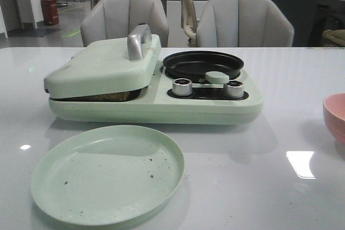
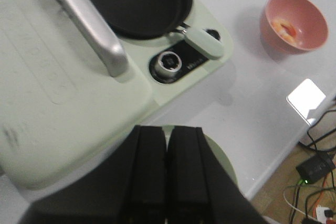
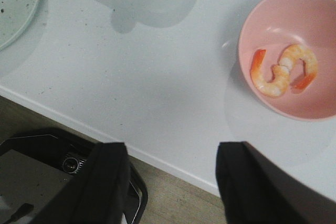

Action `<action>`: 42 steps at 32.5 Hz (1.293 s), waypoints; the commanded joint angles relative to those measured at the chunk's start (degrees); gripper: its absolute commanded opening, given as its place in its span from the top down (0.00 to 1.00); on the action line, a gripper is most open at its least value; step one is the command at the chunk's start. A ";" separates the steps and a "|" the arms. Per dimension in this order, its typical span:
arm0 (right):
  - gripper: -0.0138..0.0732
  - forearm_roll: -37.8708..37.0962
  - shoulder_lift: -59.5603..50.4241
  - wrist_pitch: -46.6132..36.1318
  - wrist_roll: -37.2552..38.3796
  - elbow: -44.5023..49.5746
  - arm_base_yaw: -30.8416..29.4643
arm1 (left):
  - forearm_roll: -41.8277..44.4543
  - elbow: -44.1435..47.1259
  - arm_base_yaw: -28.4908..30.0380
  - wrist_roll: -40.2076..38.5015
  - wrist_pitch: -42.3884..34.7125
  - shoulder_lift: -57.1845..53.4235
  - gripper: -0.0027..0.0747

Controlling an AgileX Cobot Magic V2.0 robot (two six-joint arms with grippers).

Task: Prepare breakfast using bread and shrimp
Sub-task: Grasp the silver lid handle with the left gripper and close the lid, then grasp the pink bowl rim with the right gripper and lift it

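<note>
Two black right gripper (image 3: 170,182) fingers stand spread wide over the white table's (image 3: 157,87) near edge, holding nothing. Beyond them and off to one side, two curled orange-white shrimp (image 3: 283,71) lie in the pink round bowl (image 3: 315,19). The left gripper (image 2: 167,171), pressed together over the pale green breakfast maker (image 2: 63,103), looks farther off.

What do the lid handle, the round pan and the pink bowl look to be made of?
Lid handle: looks like brushed metal or metal-look plastic; silver-grey with a soft sheen. Pan: probably non-stick coated metal; matte black inside, with a pale green, plastic-looking grip. Bowl: likely plastic or melamine; uniform matte pink with faint highlights, though glazed ceramic can't be ruled out.
</note>
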 commanded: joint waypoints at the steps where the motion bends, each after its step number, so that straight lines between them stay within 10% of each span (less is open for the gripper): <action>1: 0.29 -1.06 -0.83 -2.51 -0.05 -1.39 -0.29 | -2.37 4.17 -2.41 0.89 -1.94 -7.94 0.83; 11: 0.29 -1.06 -0.83 -3.34 -0.05 -1.39 -0.29 | 13.36 21.63 -3.41 -10.50 -13.26 -26.10 0.83; 25: 0.29 -0.75 6.30 2.73 -0.05 -5.51 -1.07 | 13.01 25.20 -3.41 -10.50 -11.81 -29.06 0.84; 42: 0.28 0.70 28.60 3.10 -0.47 -21.28 -34.08 | 13.01 25.20 -3.41 -10.50 -11.91 -29.06 0.84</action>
